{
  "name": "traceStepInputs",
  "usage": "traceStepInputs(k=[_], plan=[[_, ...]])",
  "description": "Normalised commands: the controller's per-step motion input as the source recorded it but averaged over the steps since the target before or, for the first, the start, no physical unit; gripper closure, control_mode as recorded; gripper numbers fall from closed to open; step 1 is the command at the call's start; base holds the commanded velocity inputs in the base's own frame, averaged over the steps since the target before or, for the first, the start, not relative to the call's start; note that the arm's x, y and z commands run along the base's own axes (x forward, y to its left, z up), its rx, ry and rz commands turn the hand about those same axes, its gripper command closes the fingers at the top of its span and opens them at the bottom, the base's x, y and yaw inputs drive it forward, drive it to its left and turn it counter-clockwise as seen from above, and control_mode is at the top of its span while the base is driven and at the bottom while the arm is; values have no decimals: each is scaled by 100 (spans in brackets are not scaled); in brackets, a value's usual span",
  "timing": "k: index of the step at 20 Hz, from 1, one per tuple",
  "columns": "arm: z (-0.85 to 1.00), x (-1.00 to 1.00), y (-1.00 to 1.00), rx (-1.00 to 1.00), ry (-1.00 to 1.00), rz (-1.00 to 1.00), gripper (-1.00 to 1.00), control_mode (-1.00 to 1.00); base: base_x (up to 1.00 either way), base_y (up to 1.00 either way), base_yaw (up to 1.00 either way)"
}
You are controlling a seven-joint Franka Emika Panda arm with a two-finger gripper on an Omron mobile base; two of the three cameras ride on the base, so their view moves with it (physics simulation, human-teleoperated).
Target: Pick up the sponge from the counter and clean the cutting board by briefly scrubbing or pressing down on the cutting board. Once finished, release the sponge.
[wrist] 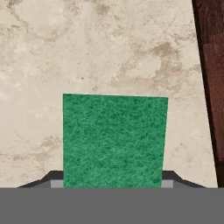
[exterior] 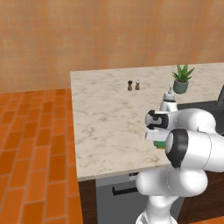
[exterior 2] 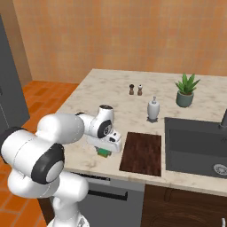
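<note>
The sponge (wrist: 114,140) shows its green top in the hand view, on the marbled counter (wrist: 87,43) just left of the cutting board (wrist: 214,78). My gripper (wrist: 113,181) points straight down over it, a dark fingertip pressed flush against each of its two sides, so it is shut on the sponge. From the right base view the gripper (exterior 2: 105,148) is low near the counter's front edge, a bit of the sponge (exterior 2: 104,153) peeking out below the hand, beside the dark reddish-brown cutting board (exterior 2: 142,153). The left base view shows a green sliver of the sponge (exterior: 161,143) under the hand.
A dark sink basin (exterior 2: 195,146) lies right of the board. Behind the board stand a white soap bottle (exterior 2: 153,109), two small shakers (exterior 2: 135,89) and a potted plant (exterior 2: 186,91). The counter's front edge is close below the gripper.
</note>
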Motion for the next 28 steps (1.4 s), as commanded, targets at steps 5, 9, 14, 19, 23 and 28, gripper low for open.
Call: traceStepInputs(k=[5, 9, 14, 19, 23, 28], plan=[[7, 10, -49, 0, 2, 0, 100, -100, 0, 0, 0], [-20, 1, -67, -6, -1, 1, 100, -100, 0, 0, 0], [-13, -6, -41, -2, -6, 4, 100, -100, 0, 0, 0], [-11, -27, -10, 0, -9, 7, 100, -100, 0, 0, 0], [-8, -34, -11, 0, -9, 7, 100, -100, 0, 0, 0], [-24, -6, -5, -1, 0, 5, 100, -100, 0, 0, 0]])
